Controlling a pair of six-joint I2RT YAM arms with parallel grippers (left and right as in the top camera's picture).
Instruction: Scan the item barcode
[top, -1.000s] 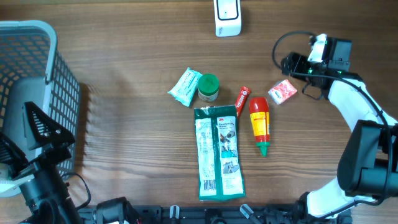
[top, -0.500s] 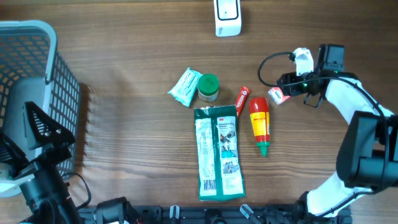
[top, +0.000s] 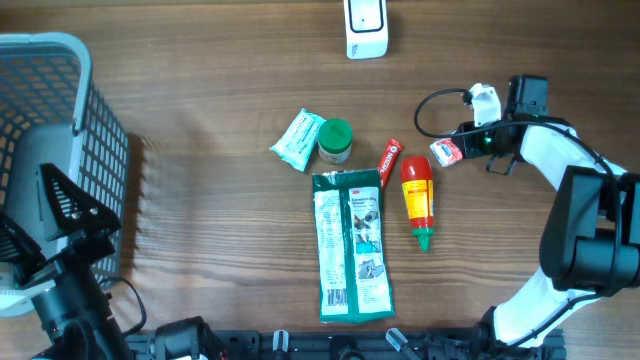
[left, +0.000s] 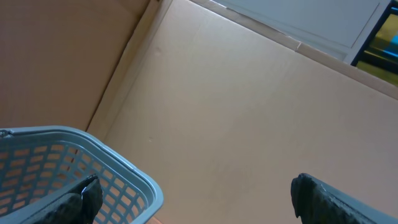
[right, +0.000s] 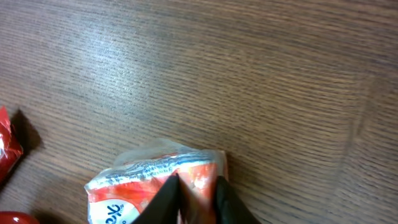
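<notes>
- Spanning the overhead view, the wooden surface (top: 200, 80) carries a cluster of goods at its centre, the long green pouch (top: 352, 245) the biggest among them.
- At 9 o'clock stands the grey basket (top: 60, 120). The left arm (top: 60, 290) waits beside it at 7 o'clock, its jaws spread wide apart on nothing.
- At 3 o'clock, the right arm (top: 560, 150) has swung in from further out a second ago and settled over its target.
- A white device (top: 365, 28), probably the scanner, sits at 12 o'clock, well apart from the rest.
- The small red-and-white packet (top: 446, 152), the item to scan, lies at 2 o'clock from the red bottle (top: 417, 195), just beside it and apparently not yet lifted.
- The right jaws, wide a second ago, have come together and now pinch the packet's edge. The grasp looks made, so lifting toward the scanner seems next.
</notes>
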